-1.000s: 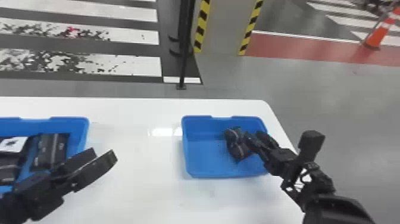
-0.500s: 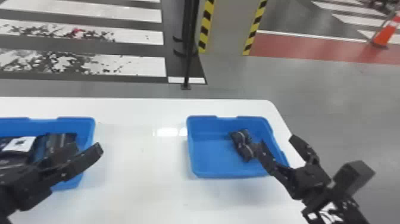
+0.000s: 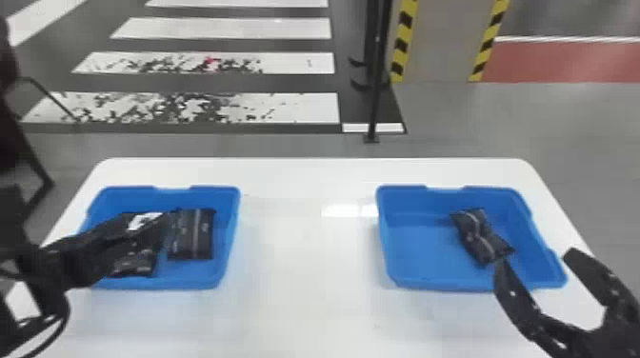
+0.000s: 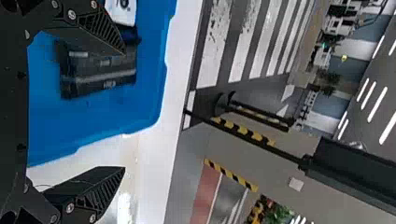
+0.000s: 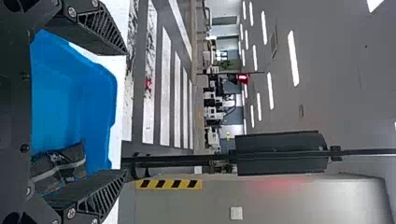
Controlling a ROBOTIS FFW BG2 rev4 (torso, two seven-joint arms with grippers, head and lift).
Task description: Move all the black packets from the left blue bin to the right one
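Left pincer [image 4: 124,111], spread empty, hangs at eight o'clock, likely positioned for black packets [image 3: 193,238]; right pincer [image 3: 536,256], released, at four.

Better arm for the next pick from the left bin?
Left, I'd say: the left gripper is open at the left bin, close to a black packet. The right gripper is by the right bin.

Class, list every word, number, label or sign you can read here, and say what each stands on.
No text can be quoted.
White label in the left bin: dark marks, too small to read.
Striped black packet near it: small print, unreadable.
Black packet in the right bin: small pale marks, too small to make out.
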